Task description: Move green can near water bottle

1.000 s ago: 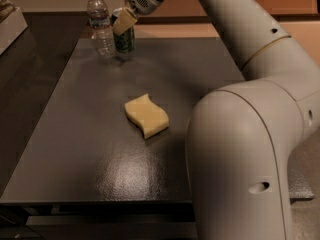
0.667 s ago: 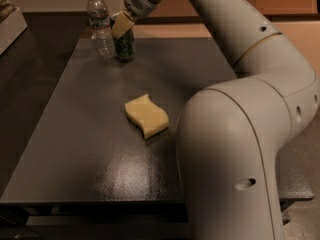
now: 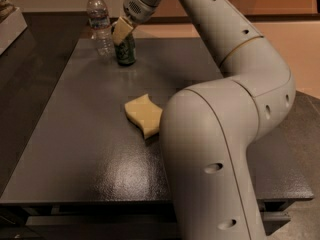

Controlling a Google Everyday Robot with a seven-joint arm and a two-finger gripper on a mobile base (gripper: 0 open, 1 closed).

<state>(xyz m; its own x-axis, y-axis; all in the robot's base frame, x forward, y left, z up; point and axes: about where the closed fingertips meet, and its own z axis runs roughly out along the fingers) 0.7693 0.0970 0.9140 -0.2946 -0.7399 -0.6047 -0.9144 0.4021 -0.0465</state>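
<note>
The green can [image 3: 126, 53] stands upright on the dark table [image 3: 75, 134] at its far end. The water bottle [image 3: 100, 25], clear with a white cap, stands just to the can's left and slightly behind it, a small gap between them. My gripper [image 3: 121, 32] is right at the top of the can, reaching down from the upper right, and hides the can's top. I cannot tell whether it holds the can.
A yellow sponge [image 3: 143, 115] lies near the table's middle. My arm's large elbow [image 3: 215, 149] fills the right foreground and covers part of the table's right side. A pale box edge [image 3: 7, 19] sits at the far left.
The arm's elbow has swung left and closer, covering more of the table's middle and less of its right side. The gripper stays at the can's top; the can has been lowered onto the table; bottle and sponge have not moved.
</note>
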